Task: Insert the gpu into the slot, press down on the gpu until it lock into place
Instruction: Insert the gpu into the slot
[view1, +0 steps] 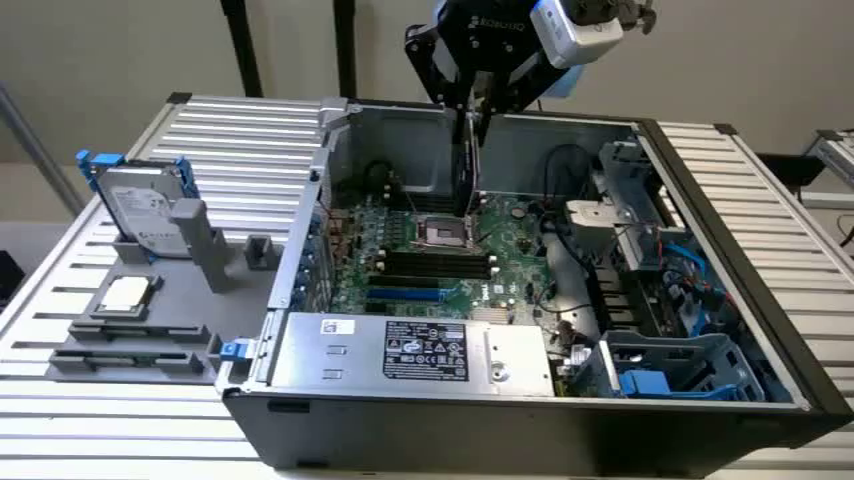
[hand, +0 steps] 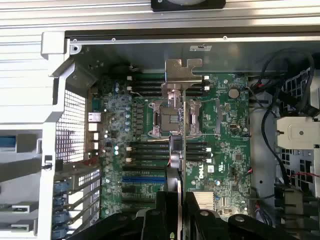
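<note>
Gpu (view1: 470, 170) hangs edge-down, clamped between the fingers (hand: 166, 212), its long axis level over the CPU socket (view1: 445, 233). The blue slot (view1: 402, 296) lies flat on the motherboard (view1: 514, 255), off toward the exterior view's lower left, near the power-supply box (view1: 414, 352).

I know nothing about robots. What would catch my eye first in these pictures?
First, the big open grey metal computer case on the ribbed silver table, with its green circuit board laid bare. Above the board, the robot's black hand grips a thin black gpu card edge-down near the middle. The card is clear of the bright-blue plastic slot, which lies nearer the silver labelled power-supply box.
</note>
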